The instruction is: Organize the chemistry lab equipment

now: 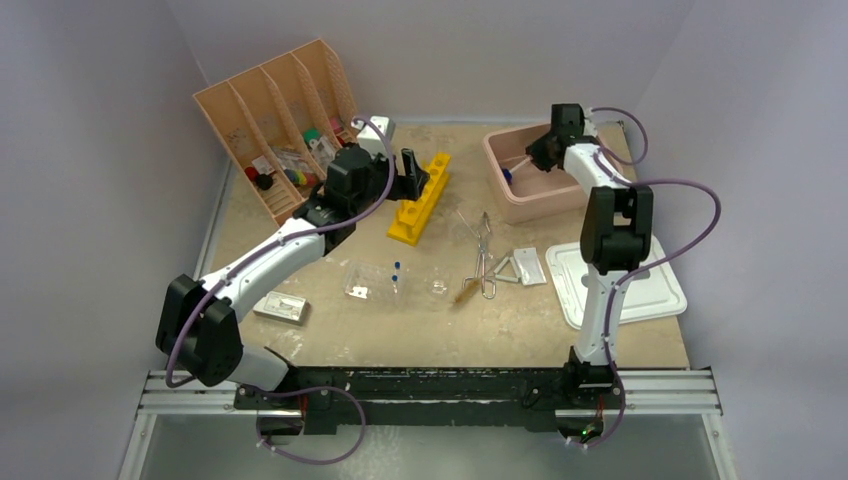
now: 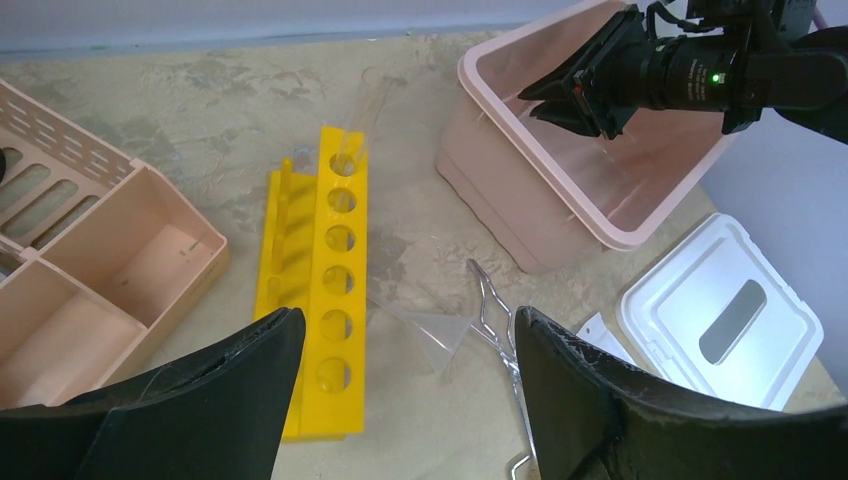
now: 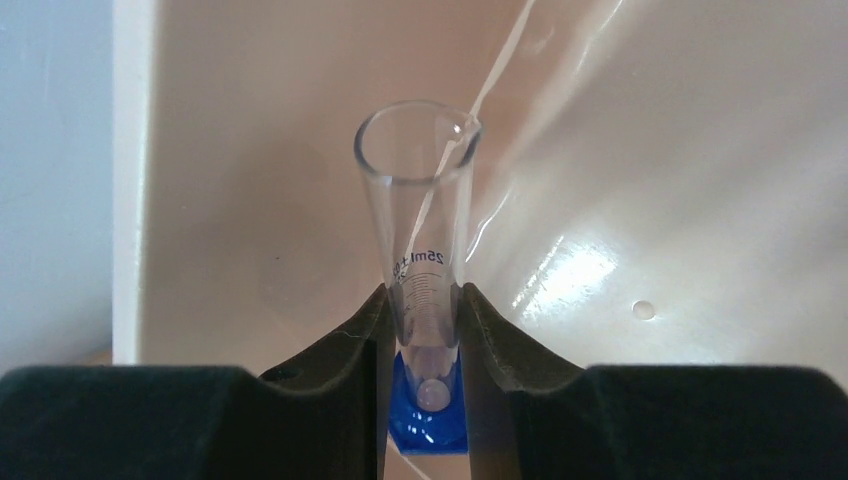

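Left gripper [image 2: 405, 338]: fingers spread wide, nothing between them, above yellow rack [image 1: 418, 200] near peach organizer [image 1: 270, 130]. Metal tongs [image 1: 484, 258] lie on the table, centre-right. Right gripper [image 3: 422, 312] is inside pink tub [image 1: 540, 208], fingers pinching clear measuring cylinder [image 3: 418, 230] around its upper part.

Tongs [image 1: 484, 255], brush [image 1: 466, 292], pipettes [image 1: 395, 270] lying flat

Pale grey walls [image 1: 450, 50]; mottled tan tabletop [image 1: 400, 335].
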Controlling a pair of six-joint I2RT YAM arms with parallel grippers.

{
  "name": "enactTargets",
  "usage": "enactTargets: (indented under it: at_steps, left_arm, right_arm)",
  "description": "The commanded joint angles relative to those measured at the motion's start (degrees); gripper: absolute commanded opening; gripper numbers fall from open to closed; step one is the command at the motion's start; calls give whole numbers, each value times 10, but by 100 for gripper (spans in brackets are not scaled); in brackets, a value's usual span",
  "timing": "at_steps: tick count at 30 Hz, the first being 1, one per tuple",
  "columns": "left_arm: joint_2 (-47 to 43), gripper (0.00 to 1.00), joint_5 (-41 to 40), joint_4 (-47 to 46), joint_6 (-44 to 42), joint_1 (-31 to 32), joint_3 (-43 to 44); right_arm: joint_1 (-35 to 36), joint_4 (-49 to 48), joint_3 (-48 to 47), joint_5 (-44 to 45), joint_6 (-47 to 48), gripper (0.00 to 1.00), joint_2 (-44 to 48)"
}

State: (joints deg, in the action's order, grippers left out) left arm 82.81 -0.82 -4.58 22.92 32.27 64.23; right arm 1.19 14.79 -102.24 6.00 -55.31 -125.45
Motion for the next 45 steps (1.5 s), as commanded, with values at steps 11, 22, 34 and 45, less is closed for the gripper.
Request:
enactTargets:
  at_steps: [11,22,34,45]
  left_arm:
    - [-19,76,0,14,-14,-2,29]
    - [-39,76,-19,45,-14,-2,26]
    - [-88,89,-133,91,16,-10,-6]
    - [-129,87,-227,95,-29,-17,-53]
  right_arm:
    - [-2,2,1,-62,-74,42,-8]
    - [-1,-36,19,-14,16,44,73]
    - [45,39,95,-44,261,48,272]
    - [169,120,262,-24,377,48,426]
